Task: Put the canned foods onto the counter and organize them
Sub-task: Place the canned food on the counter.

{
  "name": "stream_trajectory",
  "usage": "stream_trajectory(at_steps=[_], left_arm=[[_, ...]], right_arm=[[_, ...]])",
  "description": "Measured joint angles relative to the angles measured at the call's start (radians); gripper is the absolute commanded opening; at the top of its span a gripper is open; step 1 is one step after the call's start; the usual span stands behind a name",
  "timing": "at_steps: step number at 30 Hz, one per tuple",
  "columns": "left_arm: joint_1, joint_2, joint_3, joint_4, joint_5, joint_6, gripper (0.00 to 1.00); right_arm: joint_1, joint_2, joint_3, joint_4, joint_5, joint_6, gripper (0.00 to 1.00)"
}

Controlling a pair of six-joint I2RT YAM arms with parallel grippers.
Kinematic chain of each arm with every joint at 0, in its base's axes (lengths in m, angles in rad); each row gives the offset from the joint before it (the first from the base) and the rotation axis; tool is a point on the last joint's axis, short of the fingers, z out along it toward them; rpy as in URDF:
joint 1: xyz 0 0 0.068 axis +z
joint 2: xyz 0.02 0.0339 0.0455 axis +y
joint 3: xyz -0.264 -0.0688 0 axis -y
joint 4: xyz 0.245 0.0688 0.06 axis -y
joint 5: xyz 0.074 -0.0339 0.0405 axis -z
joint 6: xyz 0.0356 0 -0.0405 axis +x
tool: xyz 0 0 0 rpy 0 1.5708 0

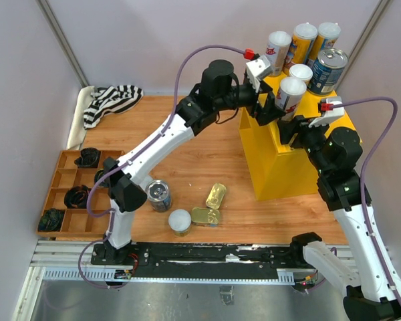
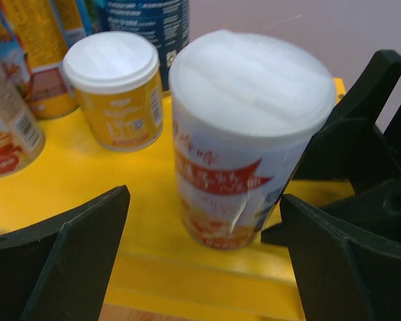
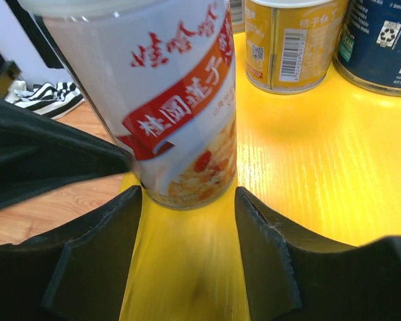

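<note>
Cans (image 1: 327, 70): six atop the yellow counter (image 1: 274, 167), four on the table (image 1: 200, 154); both pairs of jaws released, apart.

The left arm (image 1: 154, 147) and the right arm (image 1: 357, 227) are both wearing glossy white shells over their long links, with chunky black housings bulging at every joint. A thin lilac cable (image 1: 187, 60) is arching over the left arm towards 12 o'clock and ending in a small red plug (image 1: 249, 53). A matching cable (image 1: 381, 120) is looping out at 3 o'clock beside the right arm to a second red connector (image 1: 326, 105). White camera blocks (image 1: 257, 68) are sitting at the wrists. The left gripper (image 2: 204, 221) and the right gripper (image 3: 187, 200) are showing matte black, wedge-shaped fingers (image 2: 60, 261) with raised ribs and angular faces.
</note>
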Motion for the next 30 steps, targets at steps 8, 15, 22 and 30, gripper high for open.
stream_trajectory(at_steps=[8,15,22,30], left_arm=[[0.105,-0.179,-0.208,0.066,0.011,-0.016,1.0],[0.134,-0.369,-0.375,0.135,-0.021,-0.006,1.0],[0.15,-0.523,-0.635,0.221,-0.081,-0.004,1.0],[0.178,-0.55,-0.763,0.243,-0.103,-0.008,1.0]], right_arm=[[0.0,0.015,-0.006,0.023,-0.004,-0.004,0.59],[0.0,0.039,-0.006,0.05,-0.01,-0.002,0.46],[0.0,0.112,0.04,0.053,-0.01,-0.005,0.45],[0.0,0.208,0.109,0.049,-0.003,-0.007,0.45]])
